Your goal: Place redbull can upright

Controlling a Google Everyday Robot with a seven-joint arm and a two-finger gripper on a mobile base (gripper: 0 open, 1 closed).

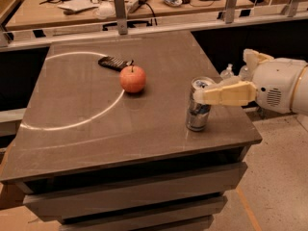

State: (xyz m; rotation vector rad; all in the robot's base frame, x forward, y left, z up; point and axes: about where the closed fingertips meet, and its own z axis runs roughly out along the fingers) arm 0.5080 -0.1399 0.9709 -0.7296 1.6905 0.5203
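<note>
The redbull can (197, 113), slim, silver and blue, stands upright on the grey table (144, 129) near its right edge. My gripper (222, 77) reaches in from the right at the height of the can's top and is open. Its near cream finger (226, 94) lies across the front of the can's upper part. The far finger (253, 57) is back to the right, clear of the can. The white arm body (281, 85) hangs beyond the table's right edge.
A red apple (133, 78) sits mid-table, left of the can, with a dark remote (113, 62) just behind it. A white arc (72, 124) is drawn on the tabletop. A cluttered desk with posts (120, 8) stands behind.
</note>
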